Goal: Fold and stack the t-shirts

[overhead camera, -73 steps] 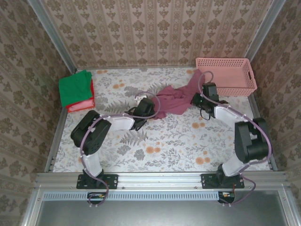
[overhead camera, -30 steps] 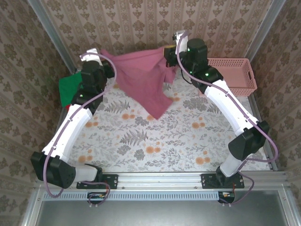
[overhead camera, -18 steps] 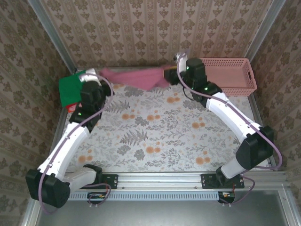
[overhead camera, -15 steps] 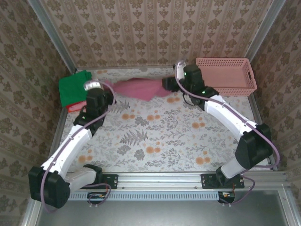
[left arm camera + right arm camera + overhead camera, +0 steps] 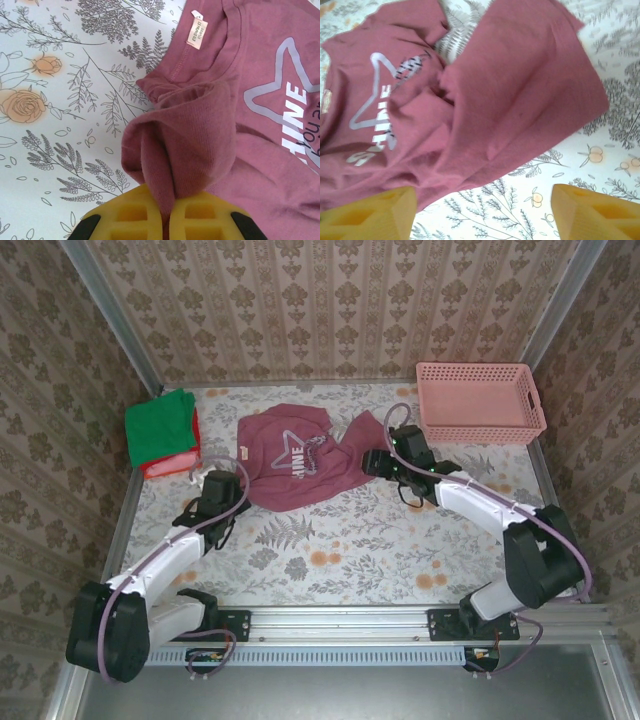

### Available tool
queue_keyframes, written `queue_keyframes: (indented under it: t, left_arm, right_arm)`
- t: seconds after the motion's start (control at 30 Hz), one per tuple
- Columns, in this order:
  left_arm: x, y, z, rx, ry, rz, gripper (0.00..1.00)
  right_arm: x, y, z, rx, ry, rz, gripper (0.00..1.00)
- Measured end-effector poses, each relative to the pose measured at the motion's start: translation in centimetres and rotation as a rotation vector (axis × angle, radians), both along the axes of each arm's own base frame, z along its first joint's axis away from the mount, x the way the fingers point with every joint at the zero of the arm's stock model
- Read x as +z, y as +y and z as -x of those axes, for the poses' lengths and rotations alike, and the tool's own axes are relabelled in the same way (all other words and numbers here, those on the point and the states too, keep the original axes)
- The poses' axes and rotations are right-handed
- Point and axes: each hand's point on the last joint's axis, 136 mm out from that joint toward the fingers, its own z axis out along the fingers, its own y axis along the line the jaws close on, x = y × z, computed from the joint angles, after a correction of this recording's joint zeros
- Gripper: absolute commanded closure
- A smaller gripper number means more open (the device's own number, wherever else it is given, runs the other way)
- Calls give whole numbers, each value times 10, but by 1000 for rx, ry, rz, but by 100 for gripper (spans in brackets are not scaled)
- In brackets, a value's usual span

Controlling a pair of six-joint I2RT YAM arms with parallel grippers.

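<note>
A maroon t-shirt (image 5: pixel 295 465) lies spread on the table with its pale star print facing up. My left gripper (image 5: pixel 237 470) is at the shirt's left shoulder. In the left wrist view it (image 5: pixel 167 220) is shut on a bunched fold of the maroon cloth (image 5: pixel 185 145) beside the collar label. My right gripper (image 5: pixel 372 462) sits at the shirt's hem end. In the right wrist view it (image 5: pixel 482 220) is open, with bare table between its fingers and the hem end just beyond. A folded green t-shirt (image 5: pixel 160 425) rests on a red one (image 5: pixel 172 464) at the far left.
A pink lattice basket (image 5: pixel 480 400) stands at the far right corner. Patterned walls close the back and both sides. The flowered tabletop (image 5: pixel 350 540) stretches from the shirt to the near rail.
Both arms swung the lifted shirt down and toward the near side, and it now lies flat, print up. The right gripper opened and let the cloth go. The left one still holds.
</note>
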Motion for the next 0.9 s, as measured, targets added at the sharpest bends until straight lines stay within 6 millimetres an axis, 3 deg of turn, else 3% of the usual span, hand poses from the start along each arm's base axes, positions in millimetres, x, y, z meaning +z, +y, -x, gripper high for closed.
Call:
queue_keyframes:
  t: [0.1,0.27,0.37,0.5,0.6,0.8,0.9]
  left_arm:
    - [0,4,-1,13,-2,-6,100]
    - [-3,10,1,34,3,-15,100]
    - [-7,14,3,43,9,-20,100]
    - [-10,16,4,48,15,-22,100]
    - [-10,16,4,49,13,-21,100]
    - [-9,16,3,49,11,-20,100]
    - [-7,17,4,50,1,-17,100]
  right_arm:
    - [-27,-8,-5,-61,58,-14,42]
    - [-63,-22,-30,-129,138,-2,48]
    - [-67,-13,-54,-114,142,-11,41]
    - [-56,10,-81,-56,103,-26,35]
    - [-51,22,-95,-36,82,-30,50]
    - [-70,26,-101,-21,128,-14,96]
    - [-70,23,-99,-17,134,-7,100]
